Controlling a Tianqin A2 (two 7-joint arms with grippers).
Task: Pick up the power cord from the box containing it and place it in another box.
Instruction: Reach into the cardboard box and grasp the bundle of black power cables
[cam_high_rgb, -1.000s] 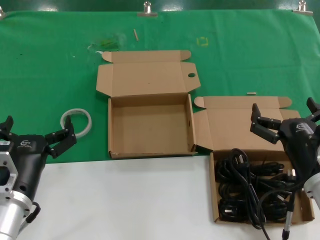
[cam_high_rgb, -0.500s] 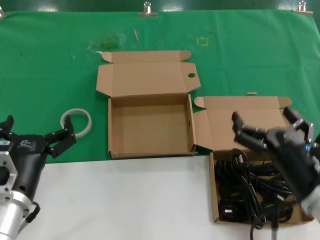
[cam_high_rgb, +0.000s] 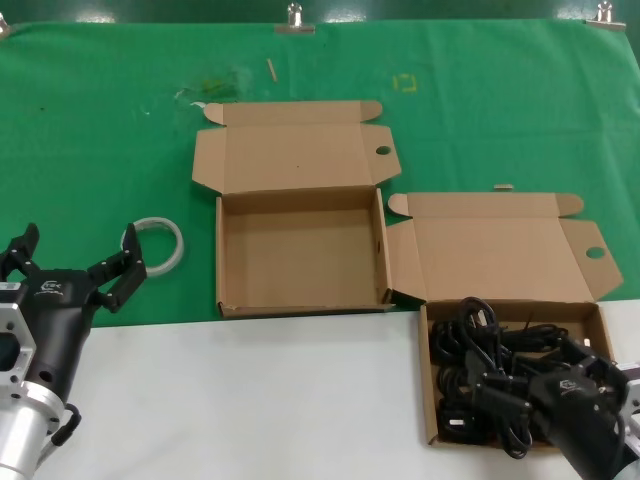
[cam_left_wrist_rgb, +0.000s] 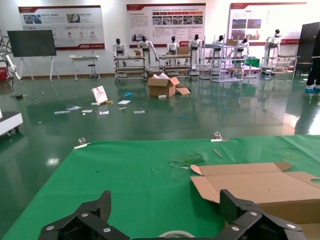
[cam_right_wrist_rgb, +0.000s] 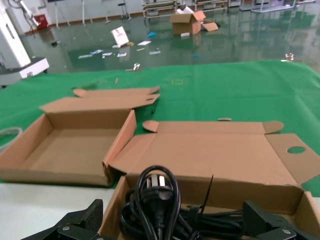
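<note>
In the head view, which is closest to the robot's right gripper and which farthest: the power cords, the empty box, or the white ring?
From the right gripper:
1. Power cords, directly beneath it in the right-hand box.
2. Empty box, toward the middle.
3. White ring, far left on the green cloth, near the left gripper.

The near part of the tangled black power cord (cam_high_rgb: 490, 375) was hidden behind the black right gripper (cam_high_rgb: 545, 385), itself cut off by the edge.

No words or numbers can be read; the wall posters (cam_left_wrist_rgb: 167, 22) and gripper logos are too small.
</note>
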